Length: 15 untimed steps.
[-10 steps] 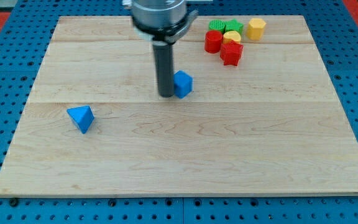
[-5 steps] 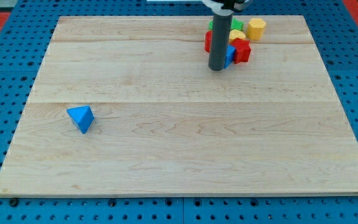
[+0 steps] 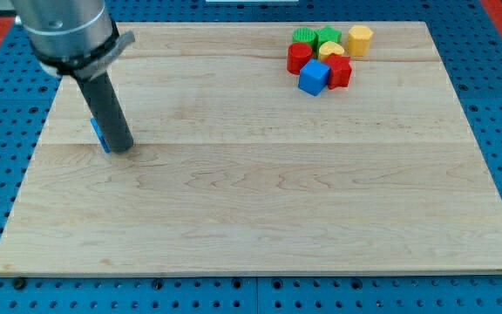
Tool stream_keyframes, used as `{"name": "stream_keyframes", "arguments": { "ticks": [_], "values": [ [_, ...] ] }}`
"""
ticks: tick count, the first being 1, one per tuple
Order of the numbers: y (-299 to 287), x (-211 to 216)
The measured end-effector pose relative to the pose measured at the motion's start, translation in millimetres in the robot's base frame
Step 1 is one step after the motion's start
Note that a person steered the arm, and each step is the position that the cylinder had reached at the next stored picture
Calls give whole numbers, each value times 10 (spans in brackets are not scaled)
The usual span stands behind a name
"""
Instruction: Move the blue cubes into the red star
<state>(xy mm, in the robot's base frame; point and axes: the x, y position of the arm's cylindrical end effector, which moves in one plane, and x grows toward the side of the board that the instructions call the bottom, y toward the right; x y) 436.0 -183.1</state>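
A blue cube [image 3: 314,78] sits at the view's top right, touching the red star [image 3: 339,71] on its left side. My tip [image 3: 120,148] rests on the board at the view's left. A second blue block [image 3: 99,135], its shape mostly hidden, peeks out just left of the rod, touching or nearly touching it.
Around the red star stand a red cylinder [image 3: 299,58], a yellow heart [image 3: 326,51], two green blocks [image 3: 316,37] and a yellow hexagon block [image 3: 360,38]. The wooden board [image 3: 260,218] lies on a blue pegboard.
My tip pushed the blue cube up and right against the red star, then swung across to the view's left. The other blue block has shifted up a little and is now behind the rod.
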Motion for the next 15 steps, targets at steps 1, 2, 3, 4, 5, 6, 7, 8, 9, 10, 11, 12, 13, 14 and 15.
{"name": "stream_keyframes", "arguments": {
  "ticks": [1, 2, 3, 4, 5, 6, 7, 8, 9, 10, 11, 12, 13, 14, 15],
  "values": [
    [-209, 251],
    [-823, 85],
    [-442, -304],
    [723, -397],
    [901, -351],
    [520, -110],
    [765, 129],
    [1116, -481],
    [1570, -940],
    [1425, -953],
    [495, -884],
    [707, -228],
    [1544, -428],
    [1738, -969],
    [2064, -1041]
  ]
}}
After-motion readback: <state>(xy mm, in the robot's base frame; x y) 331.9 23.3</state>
